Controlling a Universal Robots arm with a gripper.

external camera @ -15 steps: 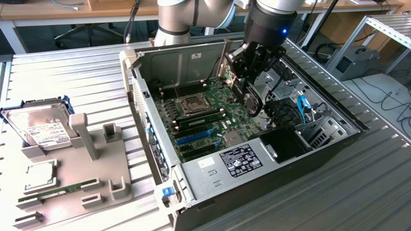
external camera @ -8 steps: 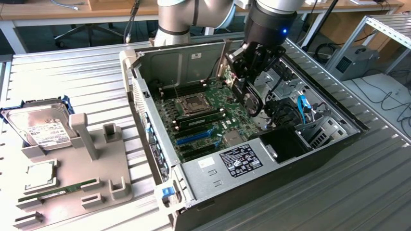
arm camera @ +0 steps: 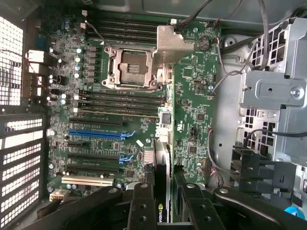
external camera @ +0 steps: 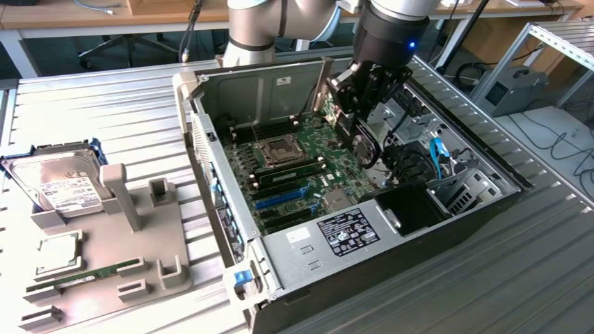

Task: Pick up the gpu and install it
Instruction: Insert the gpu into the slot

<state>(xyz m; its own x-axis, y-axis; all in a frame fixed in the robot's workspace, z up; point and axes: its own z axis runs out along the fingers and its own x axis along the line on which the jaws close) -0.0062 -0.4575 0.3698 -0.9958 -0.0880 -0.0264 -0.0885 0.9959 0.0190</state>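
Hanging upper right of centre, black fingers (external camera: 371, 83) clamp thin flat black gpu card (external camera: 360, 142) upright over green motherboard (external camera: 297, 167) inside open grey computer case (external camera: 307, 250). Stiff, light, probably fragile; best gripped by its edges.

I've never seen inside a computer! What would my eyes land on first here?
The big open computer case lies in the middle, with its green motherboard showing. Over the board, the gripper holds the black gpu upright. At the exterior view's left, a hard drive sits on a grey tray.
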